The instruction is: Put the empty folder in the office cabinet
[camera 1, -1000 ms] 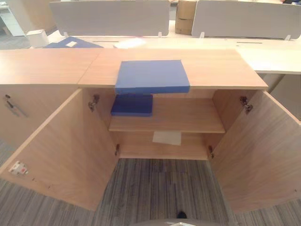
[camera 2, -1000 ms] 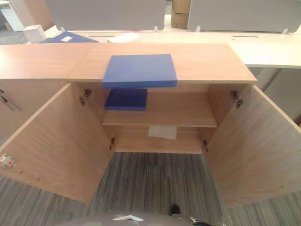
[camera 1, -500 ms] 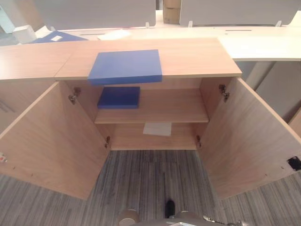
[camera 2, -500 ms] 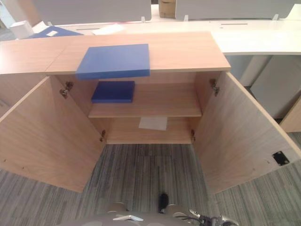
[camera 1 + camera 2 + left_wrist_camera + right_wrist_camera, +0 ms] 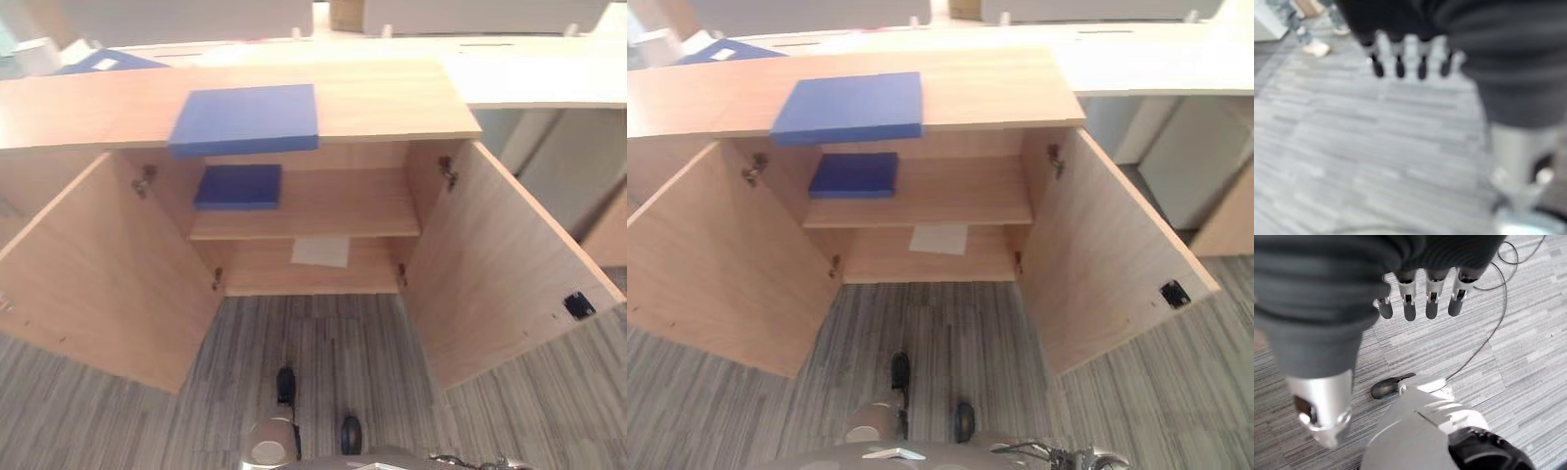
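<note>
Blue folder [image 5: 245, 118] lies flat on top of the open wooden cabinet [image 5: 392, 103], its front edge at the rim. A second blue folder [image 5: 238, 186] rests on the upper shelf, a white sheet [image 5: 320, 251] lower down. No writing is legible. Left hand [image 5: 1408, 51] and right hand [image 5: 1420, 296] hang relaxed over the carpet, holding nothing.

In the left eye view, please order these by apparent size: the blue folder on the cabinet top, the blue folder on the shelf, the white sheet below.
1. Blue folder on the wooden cabinet top, largest.
2. Blue folder on the inner shelf.
3. White paper sheet on the cabinet's bottom board, smallest.
</note>
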